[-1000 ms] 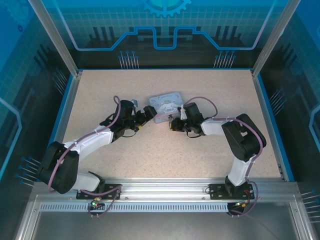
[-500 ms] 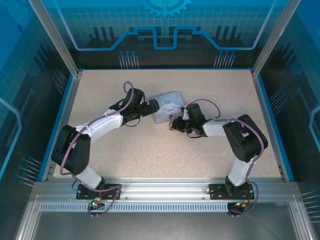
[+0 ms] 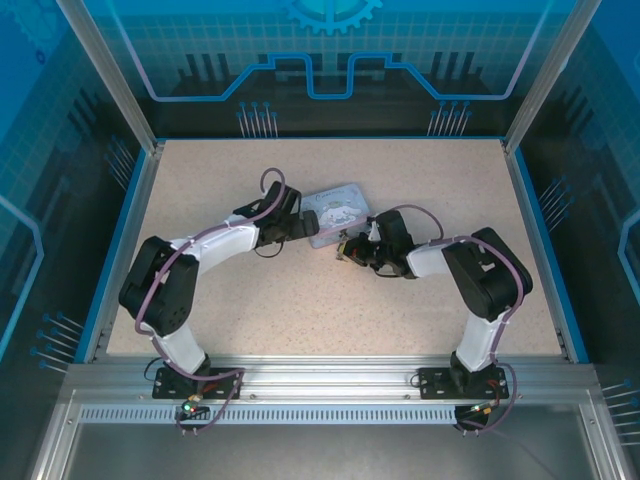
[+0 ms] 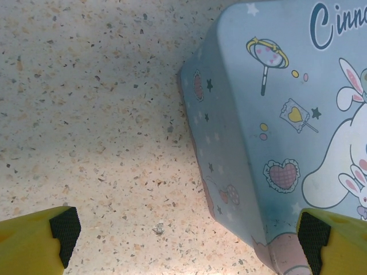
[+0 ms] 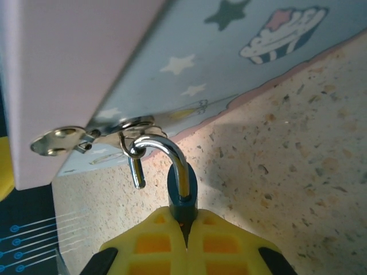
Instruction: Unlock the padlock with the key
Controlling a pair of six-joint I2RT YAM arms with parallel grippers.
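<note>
The padlock point(image 5: 182, 193) has a dark teal body, and my right gripper point(image 5: 184, 224) is shut on it. Its silvery shackle point(image 5: 172, 153) hooks through the ring of the hasp point(image 5: 131, 127) on the pale blue tin box point(image 5: 189, 63); the shackle's short leg hangs free of the body. From above, the right gripper point(image 3: 348, 247) sits at the tin's point(image 3: 335, 210) near edge. My left gripper point(image 3: 306, 222) is open at the tin's left end. Its yellow fingers point(image 4: 34, 243) straddle the tin's corner point(image 4: 269, 114) without touching it. The key is out of view.
The speckled beige tabletop point(image 3: 300, 290) has wide free room in front of and beside both arms. Blue rails point(image 3: 130, 230) and glass walls bound it. A tiny silvery speck point(image 4: 159, 229) lies on the table between the left fingers.
The left arm has swung its elbow inward and lowered its gripper at the tin's left end. The right gripper has stayed on the padlock.
</note>
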